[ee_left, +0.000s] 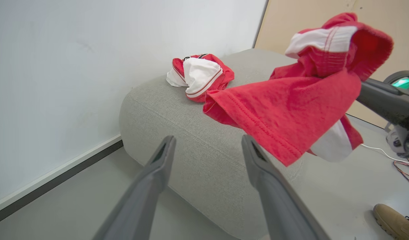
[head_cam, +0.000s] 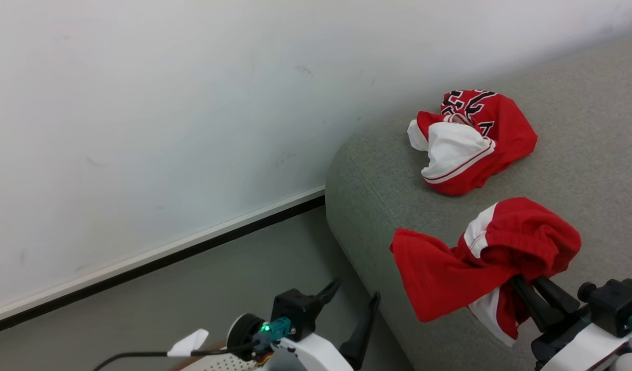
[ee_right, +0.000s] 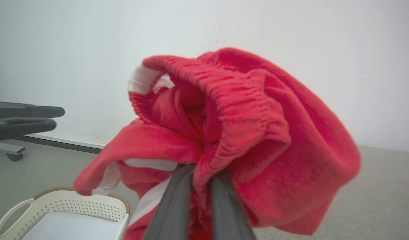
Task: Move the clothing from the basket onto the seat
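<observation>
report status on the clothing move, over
Left gripper open, empty. Right gripper shut on red garment, held aloft at the seat edge. Second garment lies on the seat. Nothing between held garment and seat.

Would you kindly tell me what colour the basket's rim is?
Brown; the basket shows best in the right wrist view.

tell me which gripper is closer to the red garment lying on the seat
Right. The right gripper, shut on a second garment, hangs over the seat's front edge near the lying garment; the open left gripper is off the seat, above the floor.
</observation>
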Robot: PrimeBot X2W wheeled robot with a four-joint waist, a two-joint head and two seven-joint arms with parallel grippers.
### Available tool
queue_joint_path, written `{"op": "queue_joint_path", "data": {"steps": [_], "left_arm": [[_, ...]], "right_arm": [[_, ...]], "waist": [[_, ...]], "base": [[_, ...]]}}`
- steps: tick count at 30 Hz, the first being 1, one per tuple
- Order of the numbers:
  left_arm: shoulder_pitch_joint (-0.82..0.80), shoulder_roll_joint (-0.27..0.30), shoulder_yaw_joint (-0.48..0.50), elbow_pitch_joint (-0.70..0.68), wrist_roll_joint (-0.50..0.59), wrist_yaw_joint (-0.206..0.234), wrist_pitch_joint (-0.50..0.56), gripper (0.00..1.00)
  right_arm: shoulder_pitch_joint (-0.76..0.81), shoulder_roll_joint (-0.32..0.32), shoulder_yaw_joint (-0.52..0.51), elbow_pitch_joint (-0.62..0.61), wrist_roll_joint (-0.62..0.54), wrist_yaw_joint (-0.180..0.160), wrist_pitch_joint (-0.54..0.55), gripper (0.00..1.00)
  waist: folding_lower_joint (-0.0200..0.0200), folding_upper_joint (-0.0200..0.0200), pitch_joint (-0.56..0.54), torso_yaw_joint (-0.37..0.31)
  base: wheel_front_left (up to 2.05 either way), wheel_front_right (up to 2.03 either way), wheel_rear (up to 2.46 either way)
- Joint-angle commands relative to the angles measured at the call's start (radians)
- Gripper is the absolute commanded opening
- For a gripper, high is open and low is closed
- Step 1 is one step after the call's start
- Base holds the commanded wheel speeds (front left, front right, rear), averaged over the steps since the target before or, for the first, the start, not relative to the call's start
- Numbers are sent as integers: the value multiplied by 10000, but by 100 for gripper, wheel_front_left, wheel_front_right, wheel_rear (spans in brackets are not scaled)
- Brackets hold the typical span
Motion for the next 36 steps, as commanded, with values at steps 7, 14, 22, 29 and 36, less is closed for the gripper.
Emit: {"op": "queue_joint_path", "data": {"steps": [7,14,22,29,36], "left_arm": [[-171,-19,-146,-227,35,-61,28,100],[-629,-18,-440,-761,272,-157,358,100],[-3338,101,-663,-1479,1277,-714,1495,100],[-5765,-347,-705,-1754,1858,-1163,1909,100],[-6730,-663,-994,-1727,1809,-1139,1632,100]], "right_arm": [[334,-44,-535,-130,-119,-24,-37,0],[-116,170,-1572,124,-427,-24,4,0],[-2216,459,-3822,399,-645,-24,35,0],[-4704,-73,-5773,1731,-470,-24,450,0],[-6792,-581,-7525,4890,-1532,-23,495,0]], "waist": [[-1,-1,135,-168],[-1,-1,928,280],[-1,-1,3897,1317],[-1,-1,6296,2043],[-1,-1,7301,2814]], "base": [[0,0,0],[0,0,0],[0,0,0],[0,0,0],[0,0,0]]}}
